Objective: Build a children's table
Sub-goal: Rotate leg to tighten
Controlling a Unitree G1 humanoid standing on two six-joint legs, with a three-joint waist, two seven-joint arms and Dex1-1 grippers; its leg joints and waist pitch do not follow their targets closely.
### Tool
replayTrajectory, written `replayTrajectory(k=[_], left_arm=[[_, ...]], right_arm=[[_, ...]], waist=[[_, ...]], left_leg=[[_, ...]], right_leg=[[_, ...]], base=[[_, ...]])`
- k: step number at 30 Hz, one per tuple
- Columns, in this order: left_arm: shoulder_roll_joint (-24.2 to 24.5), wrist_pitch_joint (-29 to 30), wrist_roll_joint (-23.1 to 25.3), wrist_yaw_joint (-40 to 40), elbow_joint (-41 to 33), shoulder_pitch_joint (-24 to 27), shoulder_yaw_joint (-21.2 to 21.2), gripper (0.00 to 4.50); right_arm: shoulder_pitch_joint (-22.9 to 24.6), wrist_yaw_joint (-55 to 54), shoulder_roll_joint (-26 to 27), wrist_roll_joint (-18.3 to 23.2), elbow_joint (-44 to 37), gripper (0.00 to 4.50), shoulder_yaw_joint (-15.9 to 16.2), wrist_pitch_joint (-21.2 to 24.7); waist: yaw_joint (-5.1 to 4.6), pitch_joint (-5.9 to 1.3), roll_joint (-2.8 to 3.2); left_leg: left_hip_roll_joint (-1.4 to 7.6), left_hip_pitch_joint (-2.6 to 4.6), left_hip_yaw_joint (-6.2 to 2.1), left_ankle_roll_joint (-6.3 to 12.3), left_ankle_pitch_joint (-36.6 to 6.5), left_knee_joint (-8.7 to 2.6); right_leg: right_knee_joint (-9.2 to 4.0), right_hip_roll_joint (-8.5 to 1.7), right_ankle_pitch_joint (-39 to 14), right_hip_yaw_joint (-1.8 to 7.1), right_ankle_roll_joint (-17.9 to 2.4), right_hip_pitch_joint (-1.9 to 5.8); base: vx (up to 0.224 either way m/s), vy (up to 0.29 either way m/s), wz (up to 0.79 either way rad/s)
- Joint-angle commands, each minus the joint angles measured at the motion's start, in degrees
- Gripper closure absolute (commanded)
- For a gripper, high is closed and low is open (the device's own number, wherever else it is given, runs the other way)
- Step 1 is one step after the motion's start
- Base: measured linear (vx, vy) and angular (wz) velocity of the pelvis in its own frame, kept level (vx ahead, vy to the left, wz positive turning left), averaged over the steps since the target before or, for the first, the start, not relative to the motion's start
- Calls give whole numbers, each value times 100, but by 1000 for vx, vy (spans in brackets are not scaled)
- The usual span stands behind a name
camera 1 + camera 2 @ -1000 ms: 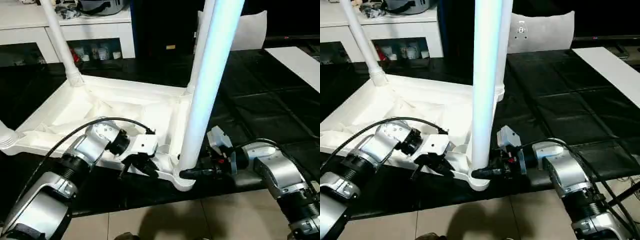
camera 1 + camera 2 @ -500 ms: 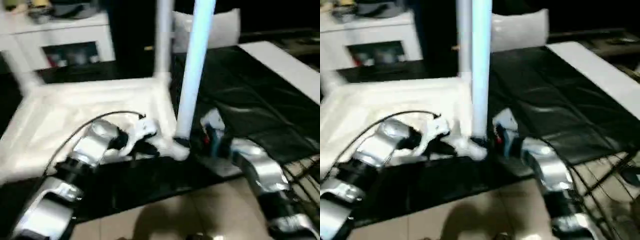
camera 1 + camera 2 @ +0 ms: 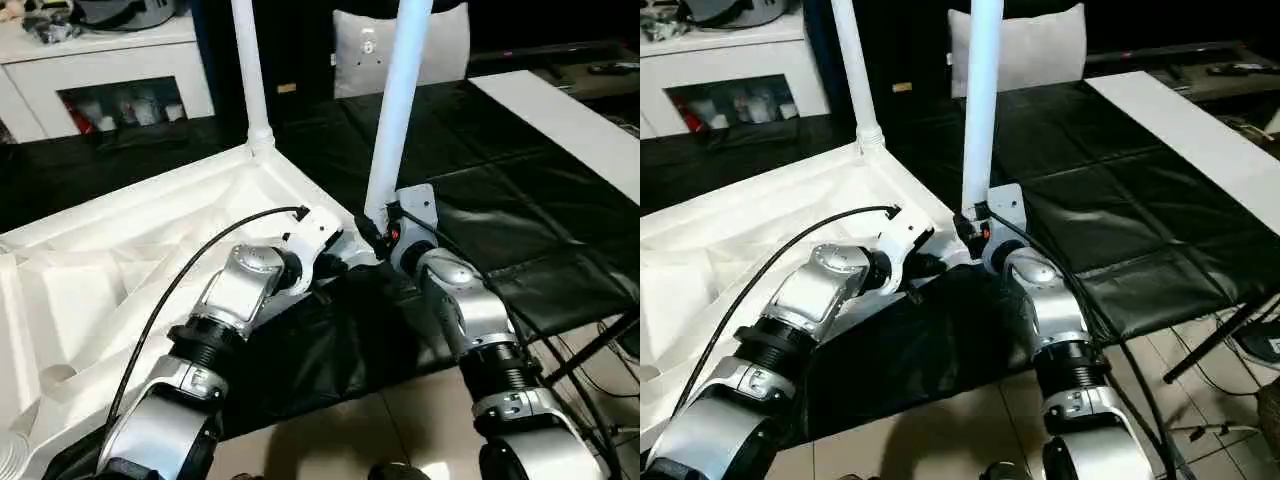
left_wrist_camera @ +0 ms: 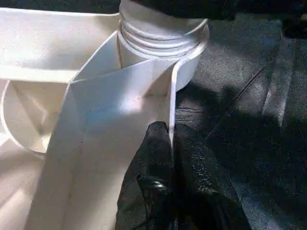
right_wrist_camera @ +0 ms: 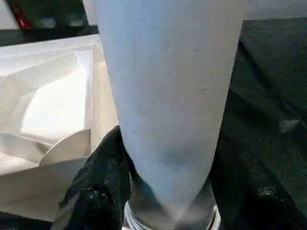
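Pinching the tabletop (image 4: 96, 143) rim, our left fingers (image 4: 158, 158) stay closed on it. Our right fingers (image 5: 103, 182) clasp the near leg (image 3: 395, 120) just above its socket.

The 2 head cams look forward and down over both forearms at the upside-down tabletop (image 3: 150, 250), basically the same scene, slightly offset. Left wrist cam sits right up against the tabletop's corner socket (image 4: 160, 33); right wrist cam hugs the leg (image 5: 168, 86) standing in that corner.
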Motion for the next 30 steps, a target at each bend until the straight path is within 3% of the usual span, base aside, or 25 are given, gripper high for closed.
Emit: replayTrajectory(k=[1,6,10,15,17,18,24,25,27,30], left_arm=[[-49,-164,-131,-105,-472,-176,-69,450],[283,-497,-160,-588,-431,-65,-231,450],[633,-970,-131,-1155,-341,45,-437,450],[1083,-1459,-57,-1870,-160,66,-677,450],[1214,-1615,-42,-2100,-89,34,-764,450],[1469,-2043,-47,-2681,3,1,-968,450],[1758,-2936,-115,-3693,171,-10,-1319,450],[1776,-3015,-103,-3786,216,-22,-1359,450],[1843,-3250,-60,-4064,323,-67,-1500,450],[1875,-3518,-45,-4363,440,-125,-1621,450]], right_arm=[[142,303,96,84,24,176,160,-103],[583,1212,-413,265,-636,131,313,-227],[881,1897,-840,513,-1072,97,263,-254],[1096,2945,-1449,858,-1409,51,216,-164],[1148,3320,-1670,924,-1467,51,242,-137],[1218,3982,-2054,1059,-1557,51,292,-127],[1168,4855,-2527,1147,-1494,51,446,-381],[1155,4987,-2573,1178,-1480,51,464,-374],[1111,5344,-2690,1247,-1462,51,547,-333],[1046,5753,-2814,1264,-1448,89,719,-261]], waist=[[76,-512,-26],[161,-487,-21],[215,-477,-21],[265,-449,-4],[286,-442,-3],[342,-453,-16],[465,-448,-32],[484,-450,-58],[542,-450,-40],[591,-445,-49]], left_leg=[[225,100,-91,767,-813,-326],[253,150,-85,646,-1140,-354],[251,144,-92,626,-1212,-366],[275,178,-100,407,-1596,-411],[275,208,-97,341,-1773,-414],[283,210,-111,343,-1799,-413],[299,224,-88,300,-1720,-416],[307,212,-77,306,-1667,-417],[322,229,-73,304,-1627,-417],[325,221,-75,285,-1699,-425]], right_leg=[[-281,-215,-658,191,-1495,396],[-310,-202,-928,212,-1402,387],[-328,-205,-1032,214,-1363,402],[-357,-210,-1499,226,-1236,363],[-385,-207,-1664,223,-1213,344],[-387,-222,-1722,229,-1169,363],[-361,-246,-1664,243,-1232,335],[-351,-246,-1634,248,-1229,344],[-339,-252,-1632,253,-1241,331],[-333,-254,-1721,246,-1239,341]], base=[[0,0,0],[0,0,0],[0,0,0],[0,0,0],[0,0,0],[0,0,0],[0,0,0],[0,0,0],[0,0,0],[0,0,0]])
